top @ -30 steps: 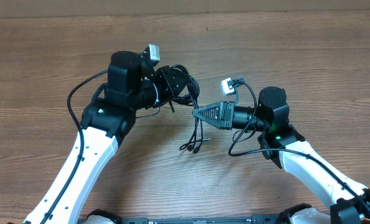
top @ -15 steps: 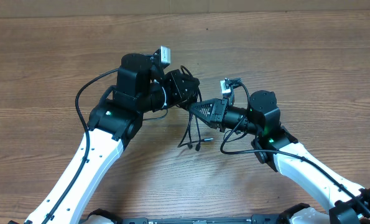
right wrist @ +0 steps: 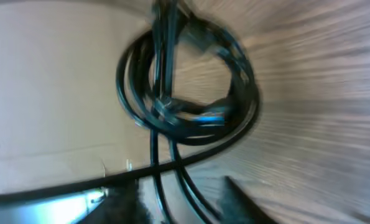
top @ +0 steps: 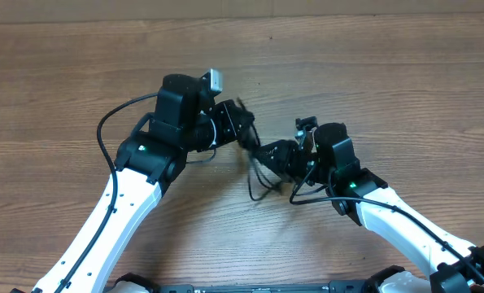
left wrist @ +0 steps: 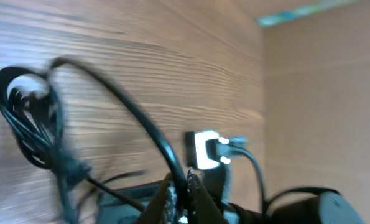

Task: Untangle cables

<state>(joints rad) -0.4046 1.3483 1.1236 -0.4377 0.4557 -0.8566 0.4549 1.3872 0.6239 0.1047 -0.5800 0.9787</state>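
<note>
The thin black cables [top: 256,181] hang in a tangle between my two grippers at the table's middle. My left gripper [top: 243,130] is shut on one cable strand [left wrist: 119,99], which arcs up from its closed fingertips [left wrist: 186,196]. A coiled bundle [left wrist: 32,127] hangs to the left in the left wrist view. My right gripper [top: 268,155] is right beside the left one. In the right wrist view its fingers [right wrist: 178,186] stand apart with two strands running between them, and a looped knot of cables [right wrist: 191,118] hangs just ahead.
The wooden table [top: 404,89] surrounds the arms. A cardboard wall [top: 242,8] lines the back edge. Thicker black arm wires [top: 103,134] loop beside the left arm and under the right wrist [top: 307,195]. The right wrist camera [left wrist: 203,149] shows in the left wrist view.
My right gripper has moved down beside the left gripper, now at the cable bundle. The left gripper has shifted right with the cables; the hanging ends swung right.
</note>
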